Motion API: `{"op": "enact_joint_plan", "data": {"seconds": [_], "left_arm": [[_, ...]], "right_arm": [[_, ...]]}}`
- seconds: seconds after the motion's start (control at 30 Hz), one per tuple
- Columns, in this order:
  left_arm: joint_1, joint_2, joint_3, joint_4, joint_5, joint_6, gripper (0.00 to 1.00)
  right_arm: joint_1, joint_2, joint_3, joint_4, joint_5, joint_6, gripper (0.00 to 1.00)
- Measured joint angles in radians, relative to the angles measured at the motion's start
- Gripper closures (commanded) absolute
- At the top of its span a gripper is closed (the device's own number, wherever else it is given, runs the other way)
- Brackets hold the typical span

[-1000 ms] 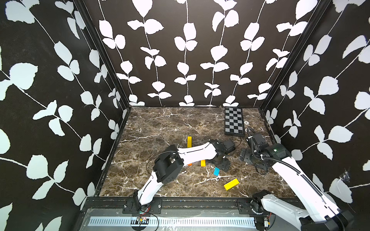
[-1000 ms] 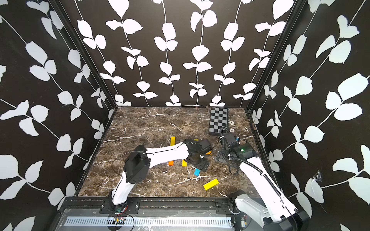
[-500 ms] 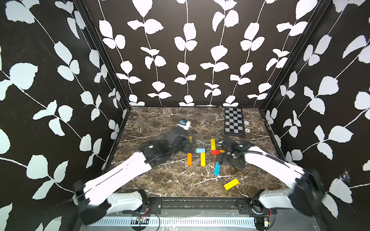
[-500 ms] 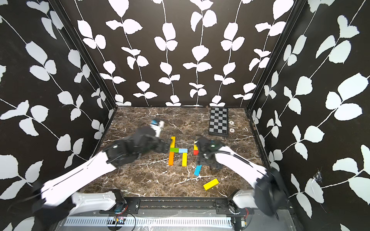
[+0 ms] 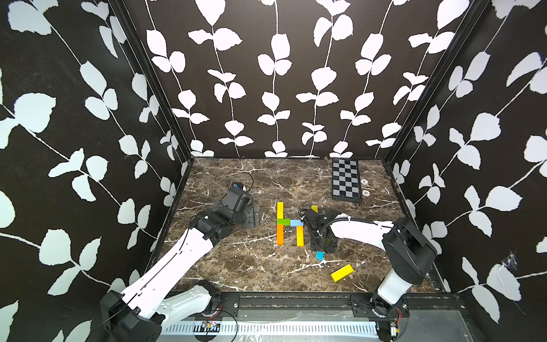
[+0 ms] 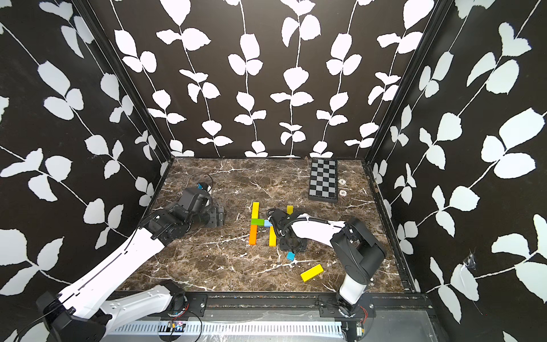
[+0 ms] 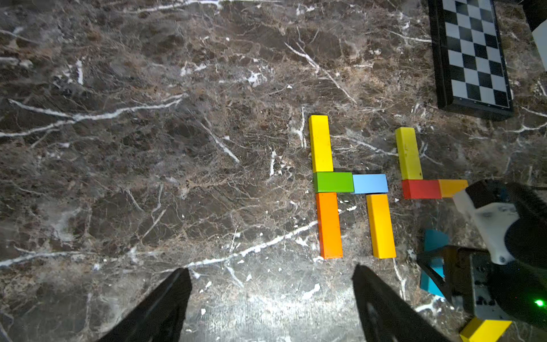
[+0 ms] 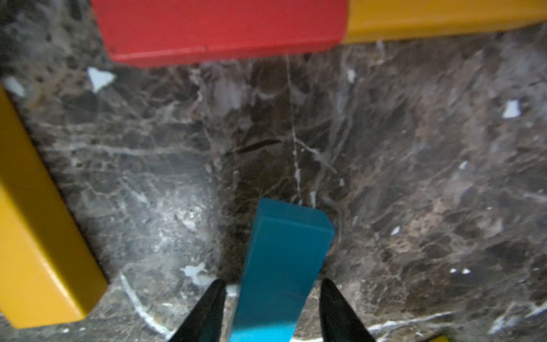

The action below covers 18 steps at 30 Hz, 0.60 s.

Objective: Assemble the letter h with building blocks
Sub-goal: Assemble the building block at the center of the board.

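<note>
At left, reaching high toward 1 o'clock with left arm (image 5: 183,254); left gripper (image 7: 270,271) spread wide, empty, 9 o'clock of the block h (image 5: 283,222). At right, right arm (image 5: 361,234) folded toward 9 o'clock; right gripper (image 8: 272,282) narrow around blue block (image 8: 284,266), 4 o'clock of the h, clamping unclear

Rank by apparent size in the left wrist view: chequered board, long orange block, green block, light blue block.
1. chequered board, though cut off at the frame edge
2. long orange block
3. green block and light blue block: nearly alike, not ranked
</note>
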Motion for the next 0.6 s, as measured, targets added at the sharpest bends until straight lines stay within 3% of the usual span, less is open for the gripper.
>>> {"op": "enact_joint_plan", "data": {"seconds": [0.03, 0.17, 0.33, 0.5, 0.53, 0.6], "left_arm": [[0.004, 0.002, 0.000, -0.002, 0.005, -0.002, 0.18], [0.013, 0.025, 0.000, -0.014, 0.031, -0.008, 0.21], [0.018, 0.044, 0.000, -0.018, 0.047, -0.009, 0.22], [0.025, 0.063, 0.000, -0.019, 0.057, -0.015, 0.25], [0.027, 0.070, 0.000, -0.019, 0.060, -0.016, 0.25], [0.027, 0.082, 0.000, -0.019, 0.064, -0.016, 0.25]], "right_arm": [[-0.002, 0.002, 0.002, 0.002, -0.005, -0.014, 0.76], [-0.030, 0.010, 0.017, -0.010, -0.023, -0.085, 0.80], [-0.081, 0.055, 0.085, -0.040, -0.039, -0.210, 0.79], [-0.106, 0.085, 0.118, -0.038, -0.081, -0.253, 0.78], [-0.106, 0.092, 0.126, -0.037, -0.087, -0.254, 0.75], [-0.106, 0.105, 0.142, -0.034, -0.095, -0.249, 0.53]]}}
